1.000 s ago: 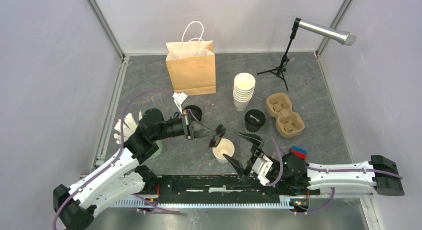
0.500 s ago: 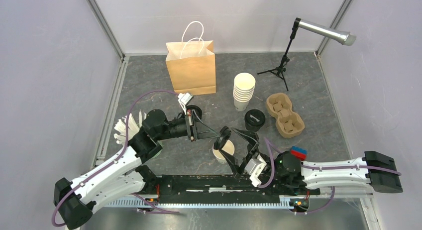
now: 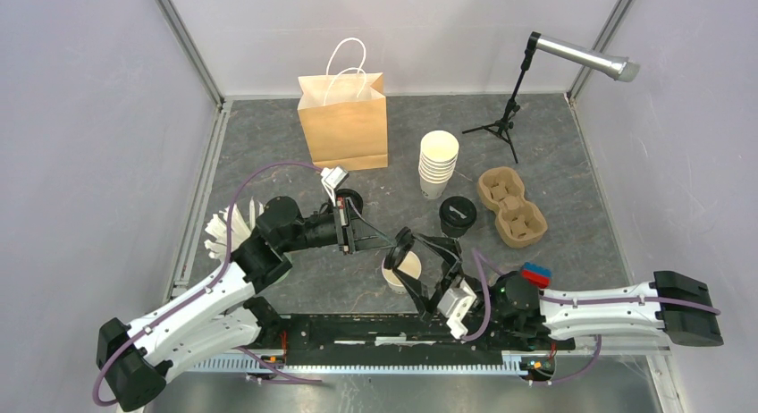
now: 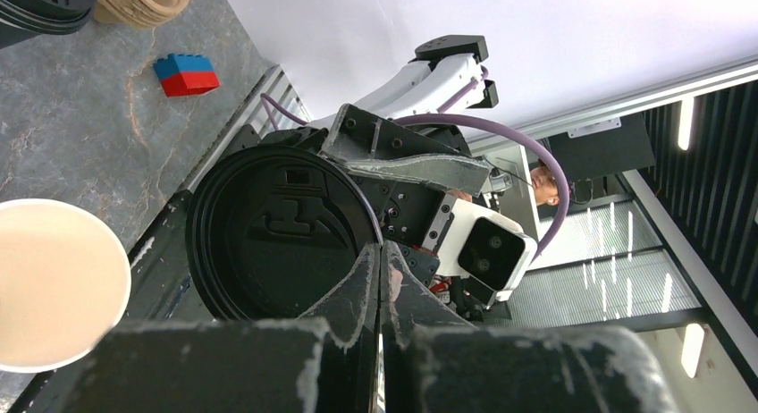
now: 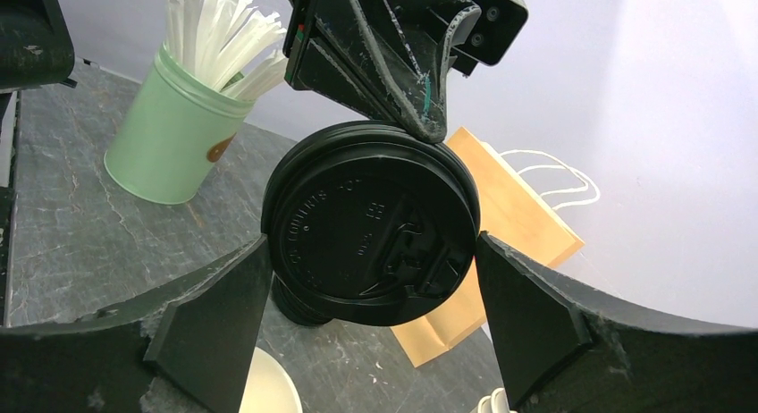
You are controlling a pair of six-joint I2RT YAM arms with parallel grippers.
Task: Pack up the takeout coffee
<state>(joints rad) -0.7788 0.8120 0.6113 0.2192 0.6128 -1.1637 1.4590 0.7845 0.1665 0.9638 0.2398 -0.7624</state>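
Left wrist view: the left gripper (image 4: pixel 380 257) has its jaws pressed together on the rim of a round black plastic lid (image 4: pixel 277 243), which stands on edge just past the fingertips with its hollow underside facing this camera. Below and to the left of that clamp sits an open cream-white paper cup (image 4: pixel 49 288), lidless, apart from the lid.

From the right wrist, the right gripper (image 5: pixel 371 243) has its jaws spread wide, one finger on each side of the same lid (image 5: pixel 371 225), whose embossed top faces this camera. The finger edges stand just beside the lid's rim; whether they touch it cannot be told. The left gripper's tips (image 5: pixel 429 127) pinch the rim from above. Part of the cup's mouth (image 5: pixel 268 386) shows beneath the left-hand finger.

Seen from above, the lid (image 3: pixel 400 249) hangs tilted between both grippers, over the far edge of the cup (image 3: pixel 409 266), with the left gripper (image 3: pixel 391 243) reaching in from the left and the right gripper (image 3: pixel 418 259) from the near right.

Beyond the right jaws stand a pale green cup of white straws (image 5: pixel 165 136) and a brown paper bag with white handles (image 5: pixel 509 216). To the right of the jaws are a pile of black lids (image 3: pixel 457 216), a stack of lidless cream cups (image 3: pixel 438 163), a brown pulp cup carrier (image 3: pixel 511 206) and a red-and-blue block (image 3: pixel 536 273).
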